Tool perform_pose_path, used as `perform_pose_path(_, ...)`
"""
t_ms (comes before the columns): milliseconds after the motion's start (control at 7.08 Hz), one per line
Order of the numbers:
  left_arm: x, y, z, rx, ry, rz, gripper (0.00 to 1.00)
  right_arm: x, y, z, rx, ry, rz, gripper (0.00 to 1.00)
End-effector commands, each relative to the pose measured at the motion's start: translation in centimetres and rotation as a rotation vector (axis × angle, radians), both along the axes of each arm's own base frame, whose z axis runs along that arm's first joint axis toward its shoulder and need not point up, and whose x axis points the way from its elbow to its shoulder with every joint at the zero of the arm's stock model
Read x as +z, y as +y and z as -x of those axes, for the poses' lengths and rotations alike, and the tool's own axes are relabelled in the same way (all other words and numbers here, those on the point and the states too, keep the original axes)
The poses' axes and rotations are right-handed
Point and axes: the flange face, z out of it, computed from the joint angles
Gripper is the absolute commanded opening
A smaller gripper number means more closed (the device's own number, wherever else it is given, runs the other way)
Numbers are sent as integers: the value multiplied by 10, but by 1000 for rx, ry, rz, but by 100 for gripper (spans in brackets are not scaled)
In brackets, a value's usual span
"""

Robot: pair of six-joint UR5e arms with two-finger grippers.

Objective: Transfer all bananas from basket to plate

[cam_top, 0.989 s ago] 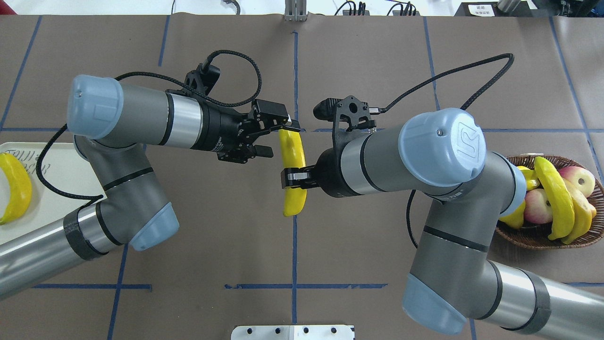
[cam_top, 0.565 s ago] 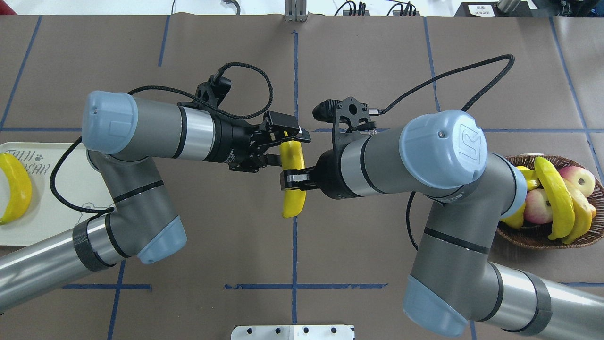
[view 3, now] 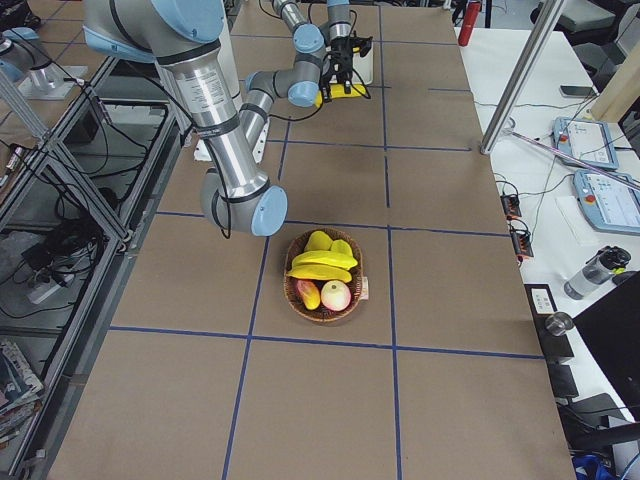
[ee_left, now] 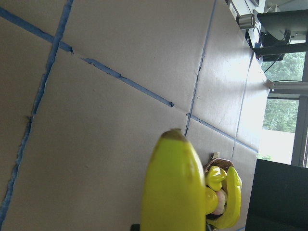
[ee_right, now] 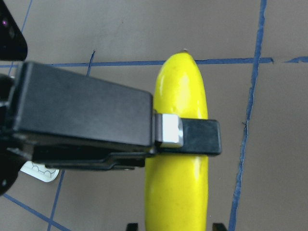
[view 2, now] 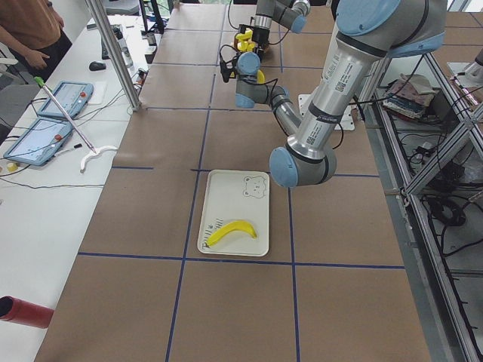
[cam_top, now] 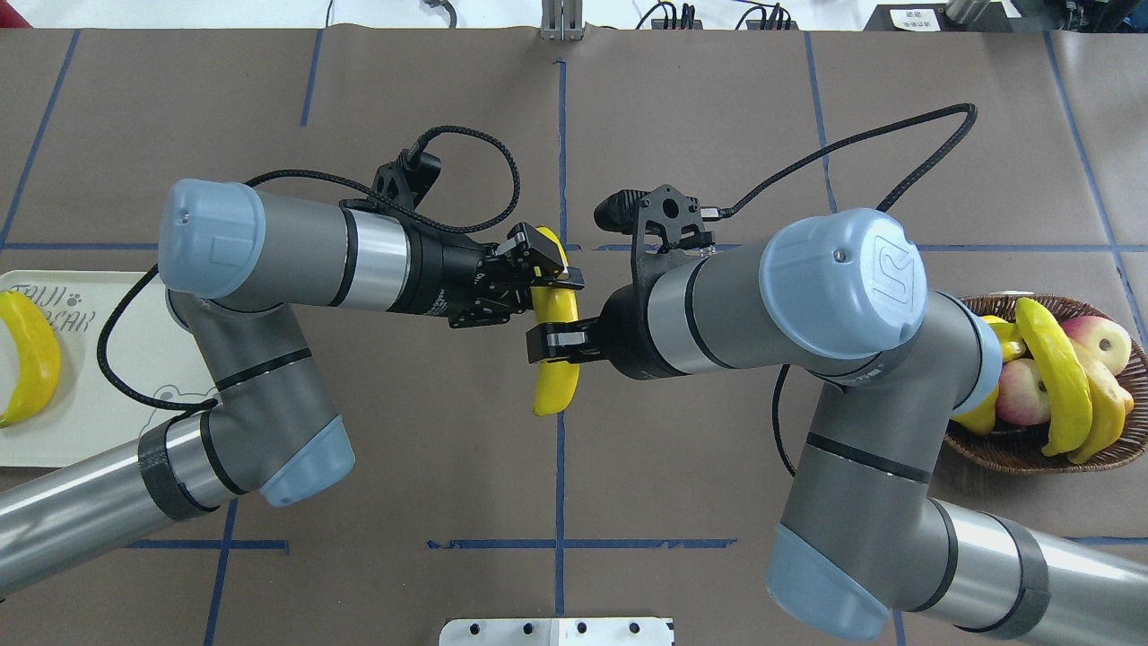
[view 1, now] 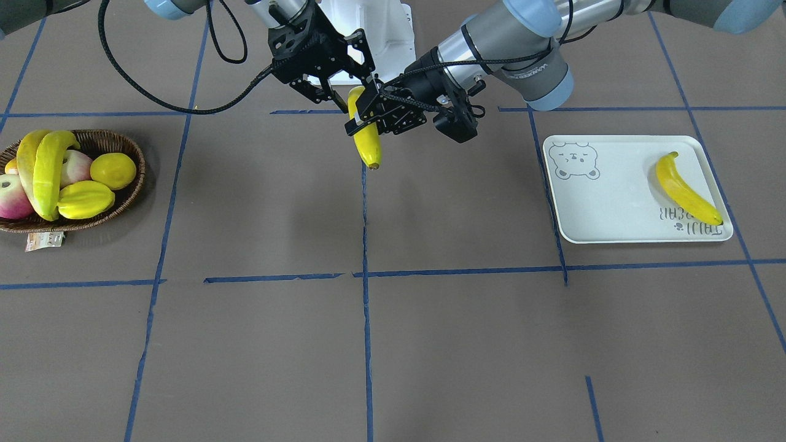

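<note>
The brown-covered table (cam_top: pixel 717 108) with blue tape lines carries everything, and I give each place from the plate (view 1: pixel 614 202), which lies on the robot's left side of it. The left arm (cam_top: pixel 287 260) passes over the corner of the plate and reaches away from it toward the middle of the table. The right arm (cam_top: pixel 807 296) comes from the far end and points back toward the plate. The basket (view 1: pixel 98 221) is well apart from the plate, at the opposite end of the table. One banana on the plate (view 1: pixel 684 190) lies along the short side farthest from the basket, beside the lettering. The held banana (view 1: pixel 367 147) hangs off the table about midway between the plate and the basket, roughly level with its dark tip pointing away from the robot's base. The left gripper (cam_top: pixel 549 267) is clenched near the end of this banana farther from the robot's base. The right gripper (cam_top: pixel 556 344) grasps the same banana at its middle, so both grippers hold it together. Two bananas in the basket (view 1: pixel 48 175) rest on top of the other fruit, far from the plate. With them are reddish apples (view 1: pixel 12 202), a starfruit (view 1: pixel 86 199) and a lemon (view 1: pixel 113 170). A small paper tag (view 1: pixel 44 240) lies at the basket's rim.
</note>
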Motion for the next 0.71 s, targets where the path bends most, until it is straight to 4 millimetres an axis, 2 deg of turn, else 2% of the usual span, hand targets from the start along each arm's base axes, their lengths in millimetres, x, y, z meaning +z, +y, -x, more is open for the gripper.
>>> perform_pose_path(0,5,-7,5,-8,-15,3,0,-4,4,-11,3,-15,20,100)
perform_pose_path(141,16,-21,6,-2,-83,43,0,-6,8,-19,9,-8,41,100)
perform_pose_path(283,25,-47,24,6,-195,53,0,-9,10,-28,20,14,52,100)
perform_pose_path(424,50,-68,47,-12,-316,67,0,-10,9,-32,25,16,53,100)
perform_pose_path(565,85,-74,80,-30,-414,78,0,-1,5,-36,39,42,66,100)
